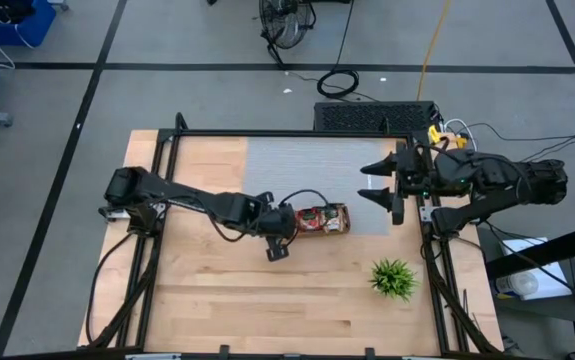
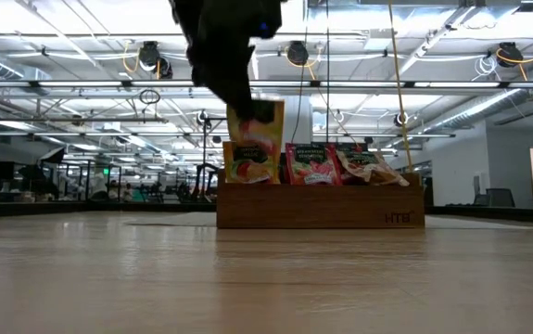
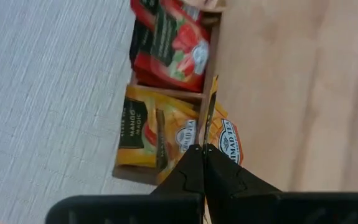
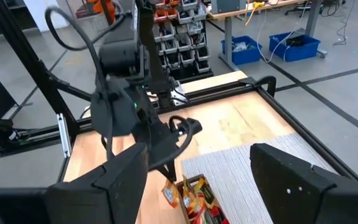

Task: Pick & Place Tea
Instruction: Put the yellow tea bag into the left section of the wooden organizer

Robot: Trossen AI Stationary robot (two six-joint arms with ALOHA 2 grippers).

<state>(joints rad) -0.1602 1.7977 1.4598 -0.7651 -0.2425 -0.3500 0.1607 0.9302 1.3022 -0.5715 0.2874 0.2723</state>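
Observation:
A brown wooden tray [image 1: 339, 219] stands on the table where the grey mat meets the bare wood. It holds upright tea sachets: orange-yellow mango ones [image 3: 146, 134] in one end compartment, red ones [image 3: 172, 43] beside them, and pale ones [image 2: 370, 165] at the other end. My left gripper [image 1: 289, 222] is over the tray's left end, shut on an orange-yellow sachet [image 2: 255, 139]. My right gripper [image 1: 377, 180] is open and empty above the mat, to the right of the tray. My left gripper pinches the orange-yellow sachet by its top edge [image 3: 207, 138] between its two fingers, which come from above and point down. The sachet hangs upright below the fingers [image 2: 234, 83], over the tray's end compartment, with its lower edge [image 2: 252, 180] level with the tray's rim.
A spiky green plant [image 1: 394, 278] stands on the bare wood near the table's front right. The grey mat [image 1: 307, 165] covers the far middle of the table. Bare wood [image 1: 217, 290] lies in front of the tray and to its left.

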